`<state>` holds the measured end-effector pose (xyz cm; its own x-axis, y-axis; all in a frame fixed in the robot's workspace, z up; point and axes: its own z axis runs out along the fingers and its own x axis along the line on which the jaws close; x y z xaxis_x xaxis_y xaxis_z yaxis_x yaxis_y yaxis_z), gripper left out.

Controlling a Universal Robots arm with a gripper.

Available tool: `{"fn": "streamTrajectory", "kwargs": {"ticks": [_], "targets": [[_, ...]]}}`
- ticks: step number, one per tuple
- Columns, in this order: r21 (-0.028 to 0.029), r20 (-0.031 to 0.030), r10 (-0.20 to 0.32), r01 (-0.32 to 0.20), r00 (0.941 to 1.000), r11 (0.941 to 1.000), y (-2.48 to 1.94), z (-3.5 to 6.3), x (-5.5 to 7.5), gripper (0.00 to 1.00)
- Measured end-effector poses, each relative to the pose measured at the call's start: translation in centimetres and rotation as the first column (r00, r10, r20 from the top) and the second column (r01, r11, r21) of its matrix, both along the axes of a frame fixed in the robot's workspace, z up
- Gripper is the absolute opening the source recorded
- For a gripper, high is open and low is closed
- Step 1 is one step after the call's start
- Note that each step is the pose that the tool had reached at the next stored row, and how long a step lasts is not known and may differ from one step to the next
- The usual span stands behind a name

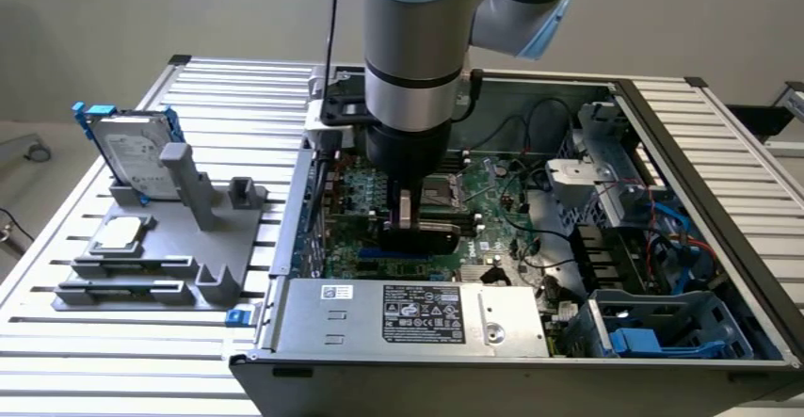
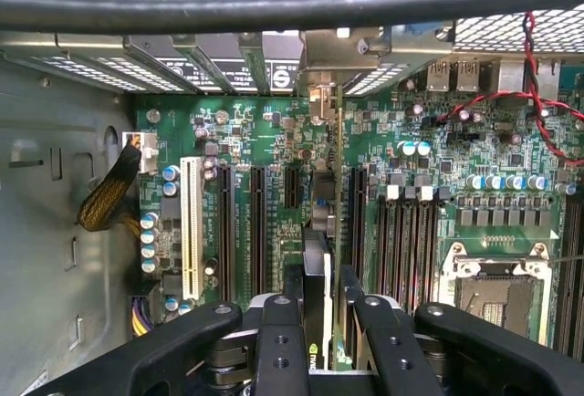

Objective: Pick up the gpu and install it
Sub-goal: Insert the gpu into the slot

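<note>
Hanging down inside the open computer case, the gripper has its fingers pinched tight on the gpu, which stands on edge over the motherboard's expansion slots. Honestly can't tell if the card's bottom edge is seated in a slot or just above it. The hard drive sits on the grey stand outside the case, at the exterior view's left.

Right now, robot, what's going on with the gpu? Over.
Pincer shut on gpu. Gpu edge-on over the board slots, inside the case. Red wires off to one side, apart from it.
</note>
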<state>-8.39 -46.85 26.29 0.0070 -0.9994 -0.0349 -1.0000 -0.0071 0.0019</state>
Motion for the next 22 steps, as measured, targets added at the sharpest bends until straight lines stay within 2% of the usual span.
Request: {"fn": "streamTrajectory", "kwargs": {"ticks": [17,22], "targets": [[-0.0001,0.0009,0.001,-0.001,1.0,1.0,0.0,-0.21,-0.1,0.26],[-0.0001,-0.0007,0.001,-0.001,1.0,1.0,0.0,0.24,-0.09,0.26]]}}
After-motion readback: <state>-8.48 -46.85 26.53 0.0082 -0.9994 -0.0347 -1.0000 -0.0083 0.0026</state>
